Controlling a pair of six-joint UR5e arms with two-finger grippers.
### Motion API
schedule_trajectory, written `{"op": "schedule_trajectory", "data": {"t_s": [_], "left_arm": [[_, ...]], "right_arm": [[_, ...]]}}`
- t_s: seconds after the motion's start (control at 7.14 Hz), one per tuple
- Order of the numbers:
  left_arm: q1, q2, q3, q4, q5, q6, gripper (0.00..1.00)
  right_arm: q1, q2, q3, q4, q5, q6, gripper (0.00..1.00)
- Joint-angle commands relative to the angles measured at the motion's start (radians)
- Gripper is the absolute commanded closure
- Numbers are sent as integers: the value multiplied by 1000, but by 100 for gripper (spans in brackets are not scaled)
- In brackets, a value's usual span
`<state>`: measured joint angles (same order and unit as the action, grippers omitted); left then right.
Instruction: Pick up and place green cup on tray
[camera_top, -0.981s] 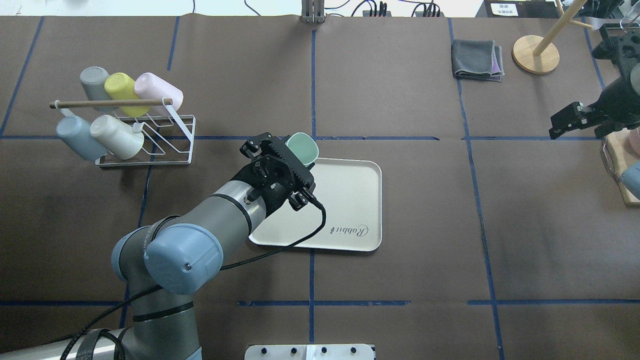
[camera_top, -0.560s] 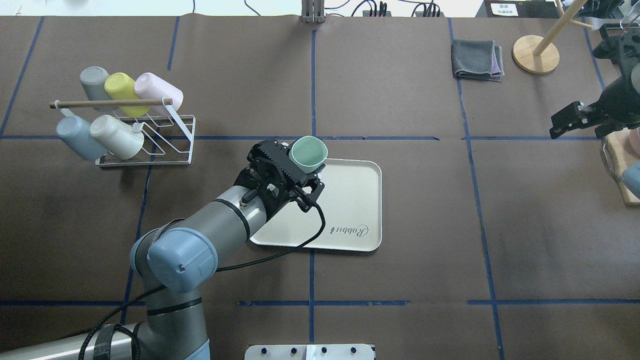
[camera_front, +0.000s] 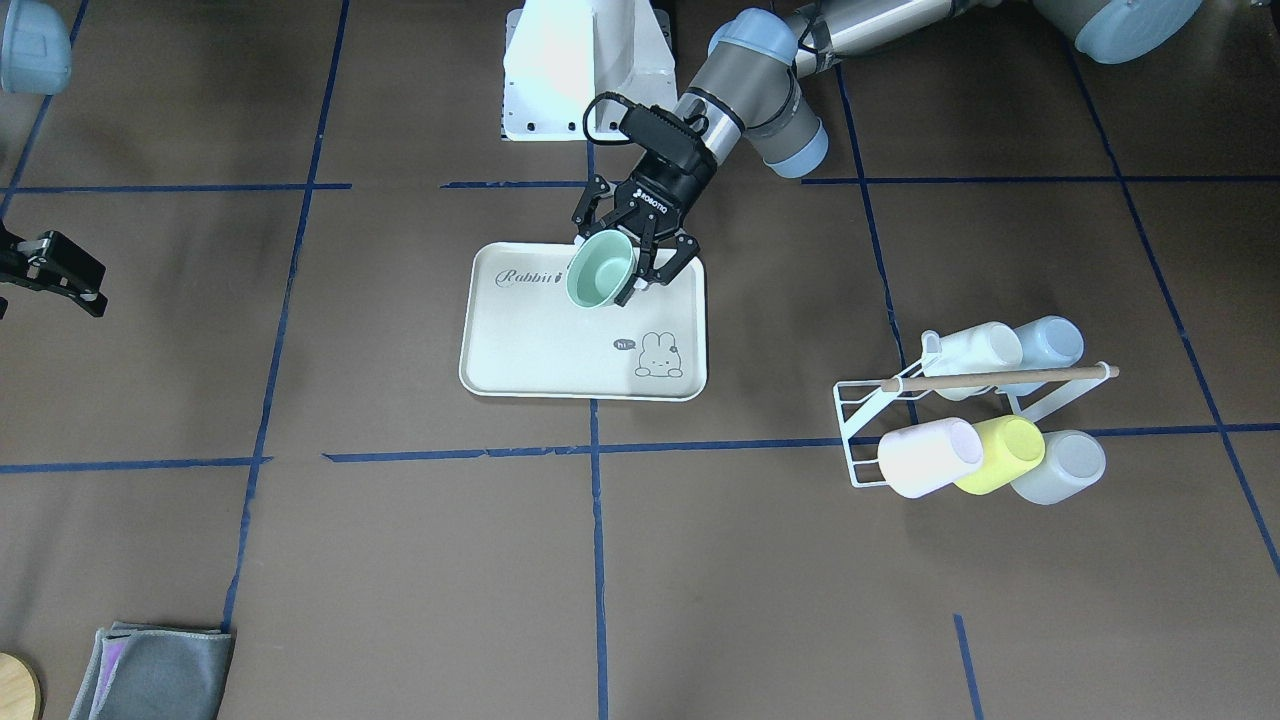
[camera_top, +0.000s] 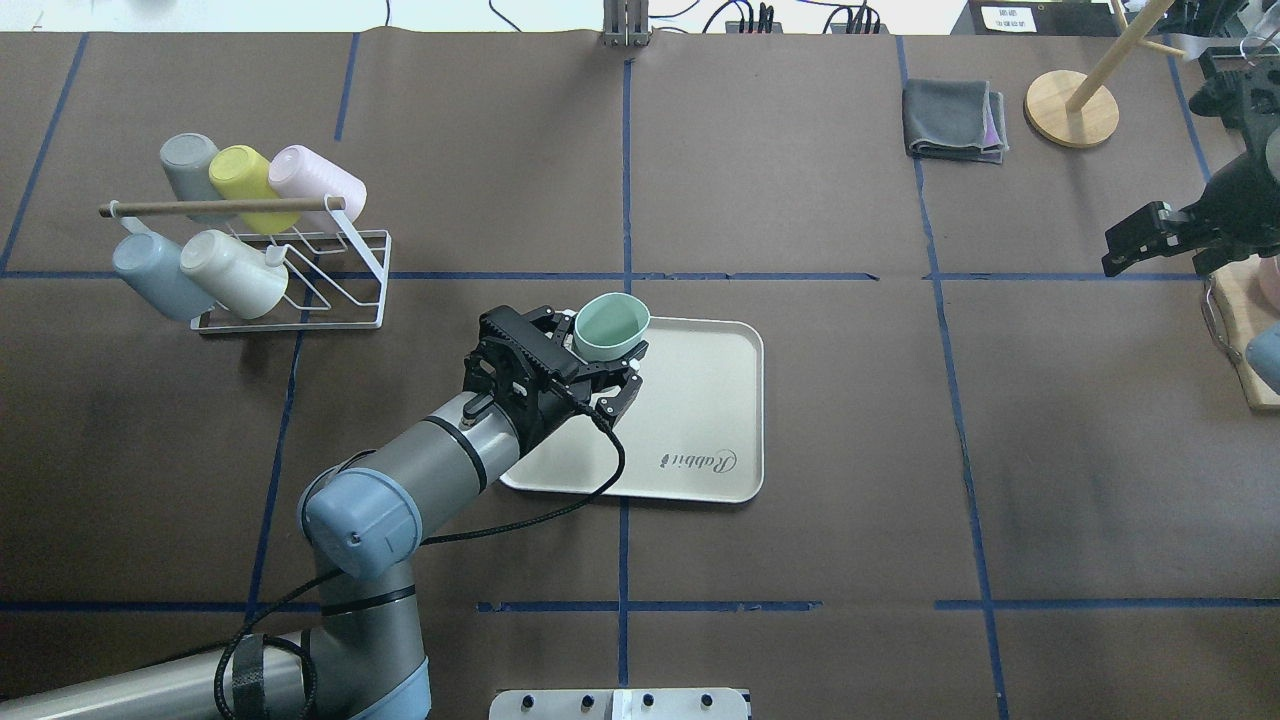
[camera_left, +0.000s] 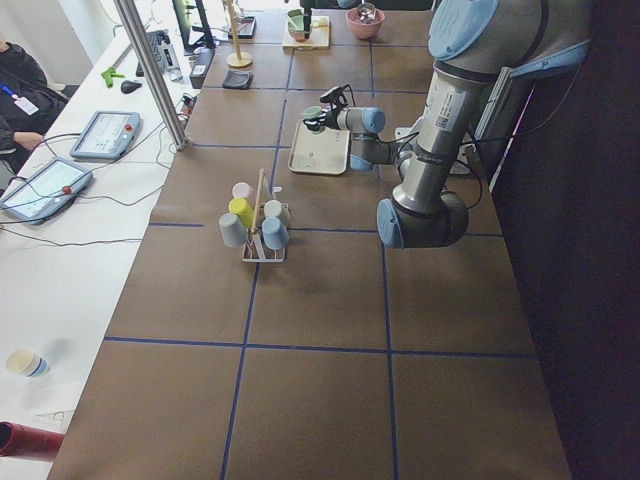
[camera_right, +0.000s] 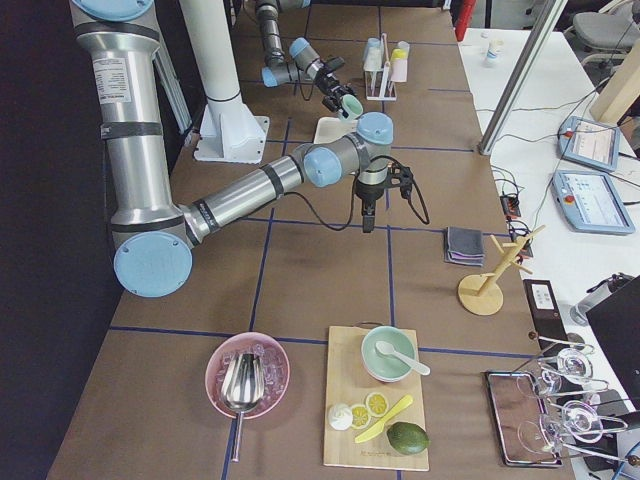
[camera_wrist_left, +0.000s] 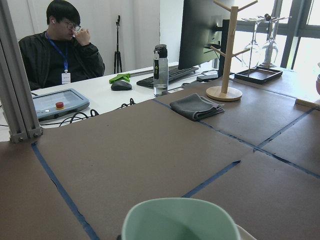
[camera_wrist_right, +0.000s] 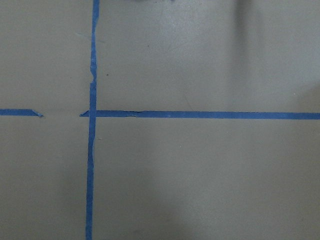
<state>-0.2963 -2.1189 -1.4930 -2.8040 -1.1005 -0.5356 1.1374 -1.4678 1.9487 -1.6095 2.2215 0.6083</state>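
**A:** Where is the cup (camera_top: 610, 328) sitting?

**B:** It isn't sitting. The left gripper (camera_top: 608, 345) is holding it in the air over the left half of the tray (camera_top: 700, 400), clear of the surface. The jaws are pressing on its wall from both sides, spread only as wide as the cup.

**A:** Which way is it pointing?

**B:** The mouth is facing up and leaning well away from the robot, so both the overhead and the front-facing views are looking into it. The long axis is tipped well off upright. The base is hiding behind the gripper.

**A:** What is differing from a second ago?

**B:** Back then the mouth was turning more sideways, toward the far right, and the cup was showing just past the tray's far left corner. Now it is standing straighter and showing further in over the tray. The left arm's gripper is sitting closer to the tray too.

**A:** And the right gripper (camera_top: 1125, 248)?

**B:** It is hanging over the right end of the desk (camera_top: 800, 550), well apart from the tray, as before. It is fully open.

**A:** The rack (camera_top: 350, 290)?

**B:** Its five cups are lying where they were.
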Motion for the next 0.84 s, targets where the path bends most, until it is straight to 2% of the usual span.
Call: {"op": "schedule_trajectory", "data": {"t_s": [0.0, 0.42, 0.7], "left_arm": [[5, -12, 66, -11, -12, -3, 61], [8, -67, 137, -28, -4, -4, 60], [8, -95, 227, -125, -1, -6, 59]], "right_arm": [[19, 0, -5, -1, 7, -5, 0], [19, 0, -14, -1, 10, -4, 0], [19, -2, -24, -1, 10, -4, 0]]}}
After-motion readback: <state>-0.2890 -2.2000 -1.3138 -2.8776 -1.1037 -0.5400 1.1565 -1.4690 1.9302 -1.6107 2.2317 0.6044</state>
